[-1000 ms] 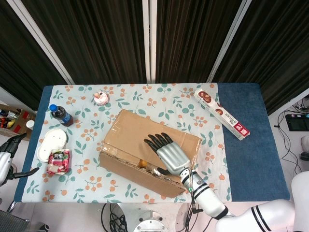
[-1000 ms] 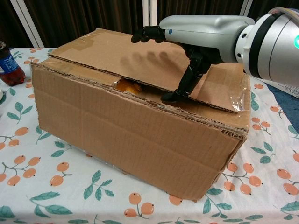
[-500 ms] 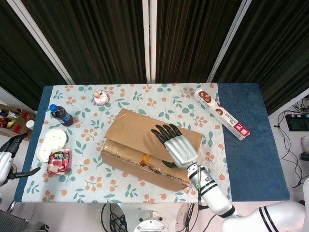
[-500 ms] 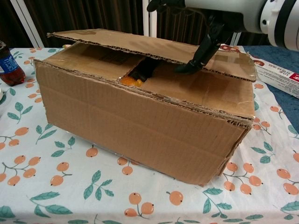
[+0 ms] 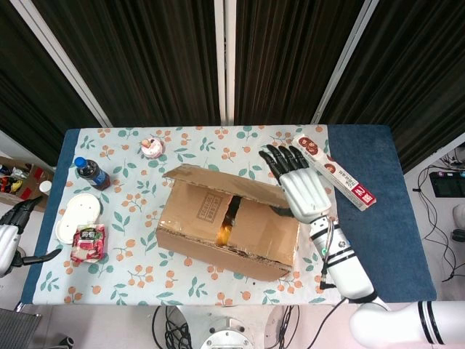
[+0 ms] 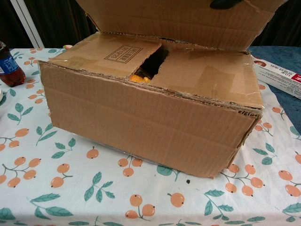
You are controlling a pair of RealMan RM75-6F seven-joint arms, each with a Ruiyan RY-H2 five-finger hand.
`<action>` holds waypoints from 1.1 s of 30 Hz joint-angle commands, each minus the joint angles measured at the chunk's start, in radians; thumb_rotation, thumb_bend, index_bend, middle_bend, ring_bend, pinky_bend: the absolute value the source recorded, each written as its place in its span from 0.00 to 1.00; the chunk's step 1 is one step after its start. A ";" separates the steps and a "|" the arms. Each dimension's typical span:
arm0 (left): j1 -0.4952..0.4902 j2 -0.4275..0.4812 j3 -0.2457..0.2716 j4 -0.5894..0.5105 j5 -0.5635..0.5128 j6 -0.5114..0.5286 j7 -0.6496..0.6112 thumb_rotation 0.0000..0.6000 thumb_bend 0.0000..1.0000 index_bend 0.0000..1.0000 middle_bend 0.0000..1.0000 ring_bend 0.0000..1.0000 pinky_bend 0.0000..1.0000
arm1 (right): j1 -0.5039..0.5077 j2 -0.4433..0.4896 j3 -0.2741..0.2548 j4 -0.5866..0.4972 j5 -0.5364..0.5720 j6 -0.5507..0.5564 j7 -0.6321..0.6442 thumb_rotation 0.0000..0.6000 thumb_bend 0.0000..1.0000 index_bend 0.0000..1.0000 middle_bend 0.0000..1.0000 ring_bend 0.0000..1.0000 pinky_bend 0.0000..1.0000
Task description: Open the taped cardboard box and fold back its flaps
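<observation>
cardboard box (image 5: 232, 229) sat near the middle of the floral tabletop (image 5: 131, 276), turned at a slant to its edges. its far long flap (image 5: 221, 183) stood raised, tipped back toward the curtains; in the chest view the flap (image 6: 183, 21) rose almost upright behind the box (image 6: 146, 117). the two short inner flaps (image 6: 207, 75) still lay roughly flat over the top, with a dark gap between them where something orange (image 6: 137, 77) showed inside. whether the near long flap was folded down the front could not be told.

right robot hand (image 5: 299, 187) was at the flap's right end, its dark fingers (image 5: 280, 158) stretched out and spread above the flap, the thumb seemingly under the flap edge; a dark fingertip (image 6: 225, 4) showed against the flap's inner face at the top of the chest view. whether it truly pinched the flap could not be told.

left robot hand (image 5: 16, 233) hung off the tabletop's left edge, only partly in view, holding nothing, fingers loosely apart.

a cola bottle (image 5: 91, 173), a white oval dish (image 5: 77, 217) and a pink snack packet (image 5: 88, 243) lay at the left, a small cup (image 5: 152, 148) near the far edge, and a long foil-wrap carton (image 5: 336, 171) at the right, just beside the right robot hand.
</observation>
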 commanded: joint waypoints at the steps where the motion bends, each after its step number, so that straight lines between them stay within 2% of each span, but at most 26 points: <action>1: -0.002 0.002 -0.002 -0.005 -0.002 -0.004 0.003 0.85 0.00 0.02 0.10 0.08 0.17 | 0.020 0.037 0.033 0.073 0.039 -0.054 0.021 1.00 0.15 0.00 0.00 0.00 0.00; 10: -0.005 0.006 -0.010 -0.009 -0.013 -0.008 0.006 0.85 0.00 0.03 0.10 0.08 0.17 | 0.054 0.047 0.068 0.272 0.081 -0.156 0.096 1.00 0.15 0.00 0.00 0.00 0.00; 17: -0.008 0.007 -0.012 -0.010 -0.020 -0.019 0.005 0.86 0.00 0.03 0.10 0.08 0.17 | 0.055 0.042 0.078 0.382 0.094 -0.216 0.174 1.00 0.14 0.00 0.00 0.00 0.00; 22: -0.012 0.005 -0.016 -0.011 -0.022 -0.025 0.007 0.86 0.00 0.03 0.10 0.08 0.17 | 0.029 0.056 0.075 0.383 0.027 -0.225 0.242 1.00 0.13 0.00 0.00 0.00 0.00; 27: -0.015 0.002 -0.016 -0.014 -0.021 -0.029 0.012 0.85 0.00 0.02 0.10 0.08 0.17 | 0.011 0.081 0.054 0.336 -0.084 -0.264 0.304 1.00 0.12 0.00 0.00 0.00 0.00; 33: -0.012 -0.003 -0.016 -0.017 -0.023 -0.025 0.018 0.85 0.00 0.03 0.10 0.08 0.17 | 0.054 0.055 0.029 0.320 -0.188 -0.353 0.321 1.00 0.10 0.00 0.00 0.00 0.00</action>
